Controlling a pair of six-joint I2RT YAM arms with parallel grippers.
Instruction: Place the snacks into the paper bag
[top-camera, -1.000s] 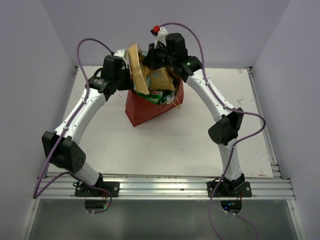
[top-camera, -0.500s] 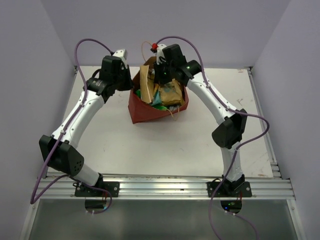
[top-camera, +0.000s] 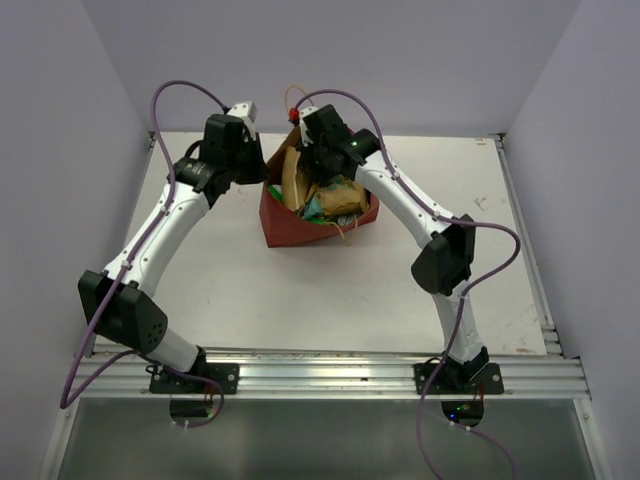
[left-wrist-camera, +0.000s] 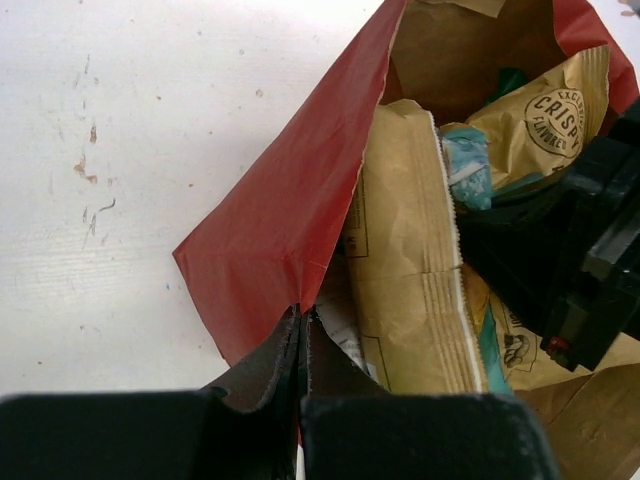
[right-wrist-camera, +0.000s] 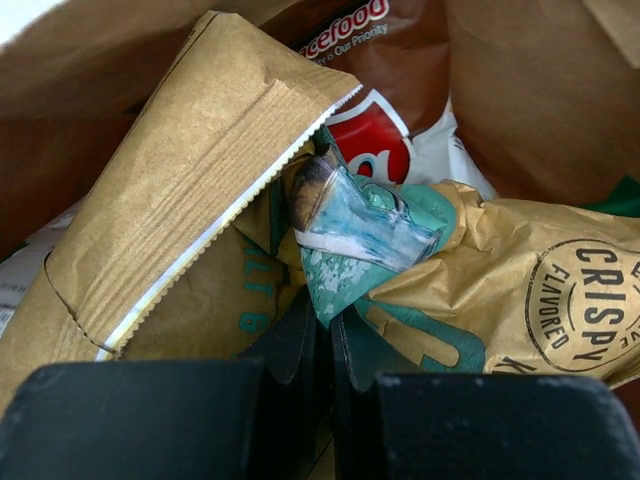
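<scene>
Swung down and inward over the last second: right arm (top-camera: 400, 195), its wrist now low over the mouth of the paper bag (top-camera: 290, 228). Settled as well: the bag, flatter on the tabletop (top-camera: 220, 270) and wider at the mouth than a second ago. Sunk along with the arm: tan-yellow packet (top-camera: 292, 172), earlier held high above the rim, now mostly inside with only its top end poking out. Judged close to finished, with letting go and pulling clear as the likely remainder.

Shown only by the left wrist view: left gripper (left-wrist-camera: 301, 325) clenched on the bag's near red edge, pinching the paper and keeping the mouth spread.

Shown only by the right wrist view:
- right gripper (right-wrist-camera: 325, 340) clamped on a crumpled, teal-printed fold of the tan-yellow packet, deep inside the bag
- behind that fold, white packet with red logo (right-wrist-camera: 400, 135) and dark brown packet (right-wrist-camera: 385, 50)
- a sliver of green packet (right-wrist-camera: 622, 200) at the right edge

From overhead, two large tan packets and scraps of green in the bag's mouth, and neither grip visible, both hidden under the wrists.
</scene>
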